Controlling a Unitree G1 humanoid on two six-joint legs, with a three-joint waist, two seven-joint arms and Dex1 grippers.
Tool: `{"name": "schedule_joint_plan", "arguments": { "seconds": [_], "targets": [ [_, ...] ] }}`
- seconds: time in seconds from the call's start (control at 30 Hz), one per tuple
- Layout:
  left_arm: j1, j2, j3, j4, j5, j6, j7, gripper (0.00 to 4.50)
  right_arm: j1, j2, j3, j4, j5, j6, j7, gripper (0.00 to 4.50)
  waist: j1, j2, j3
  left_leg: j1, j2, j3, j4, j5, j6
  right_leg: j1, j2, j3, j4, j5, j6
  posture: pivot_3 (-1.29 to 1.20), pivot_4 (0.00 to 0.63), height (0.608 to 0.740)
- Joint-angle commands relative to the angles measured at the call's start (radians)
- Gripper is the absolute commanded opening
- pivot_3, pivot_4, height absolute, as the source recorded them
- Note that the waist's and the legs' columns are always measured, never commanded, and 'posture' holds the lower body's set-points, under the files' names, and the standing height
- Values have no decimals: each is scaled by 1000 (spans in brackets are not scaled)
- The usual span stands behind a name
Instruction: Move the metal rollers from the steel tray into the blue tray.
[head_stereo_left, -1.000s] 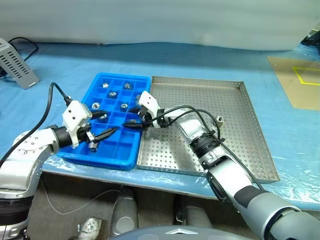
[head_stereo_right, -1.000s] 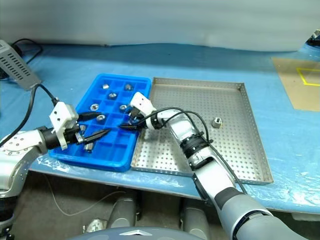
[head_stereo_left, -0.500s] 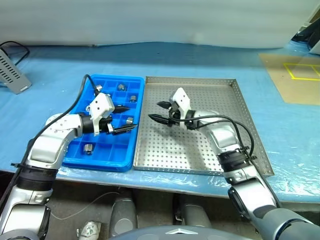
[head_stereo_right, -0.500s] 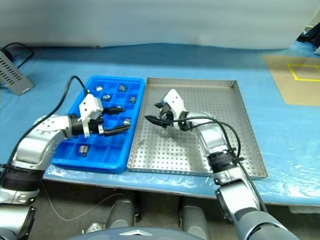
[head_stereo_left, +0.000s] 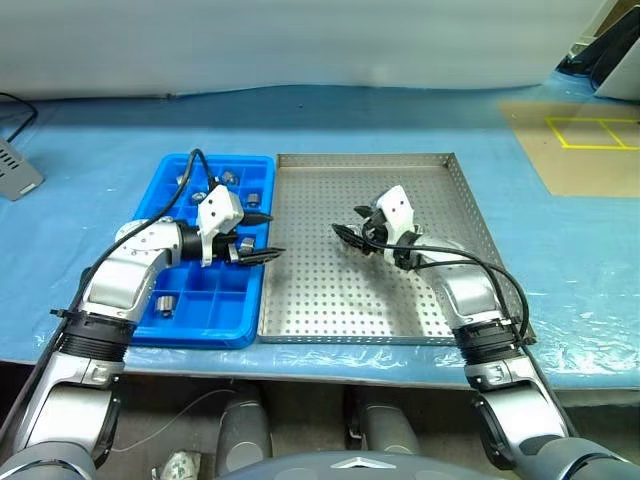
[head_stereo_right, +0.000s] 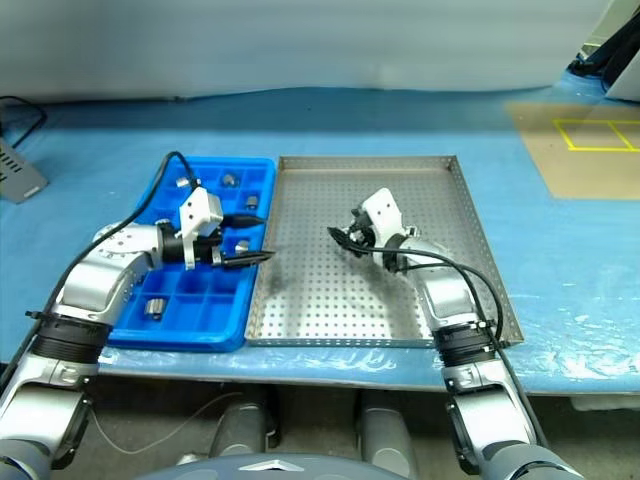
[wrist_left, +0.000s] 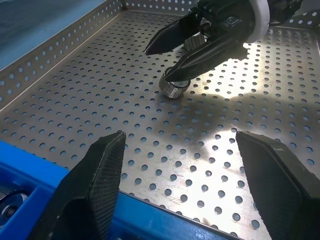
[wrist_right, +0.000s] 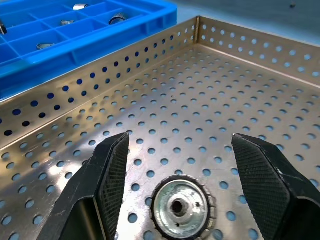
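**Two rollers in steel tray, right gripper over one**

Blue sheeting covers the table (head_stereo_left: 90, 230) that carries both trays. The blue tray (head_stereo_left: 170, 333) lies on the left, touching the steel tray (head_stereo_left: 310, 300) on its right. Several rollers sit in separate compartments of the blue tray, one (head_stereo_left: 163, 303) near its front edge. One of the two rollers in the steel tray lies flat on the perforated floor, hole upward. The right gripper (head_stereo_left: 353, 221) hangs over it, fingers spread on either side, holding nothing. The left gripper (head_stereo_left: 262, 236) hovers at the blue tray's right edge, fingers apart and empty.
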Motion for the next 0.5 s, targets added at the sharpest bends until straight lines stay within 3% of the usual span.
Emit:
{"name": "schedule_joint_plan", "arguments": {
  "seconds": [0.03,0.4,0.5],
  "targets": [
    [-15,1,8,5,7,-30,-9,3721,2,7,16,49,-18,-34,-4,3387,0,0,0,0,0,0,0,0,1,0,0,0,0,0,0,-198,150,740],
    [12,6,17,-19,17,-23,12,3721,-43,19,10,258,-67,-157,-62,3387,1,0,0,0,0,0,3,-1,2,1,0,0,2,0,0,-174,150,740],
    [10,10,15,-29,19,-13,17,3721,-40,24,14,249,-60,-171,-48,2730,2,0,0,0,0,0,4,-1,2,2,0,0,2,0,0,-171,150,740]
  ]
}}
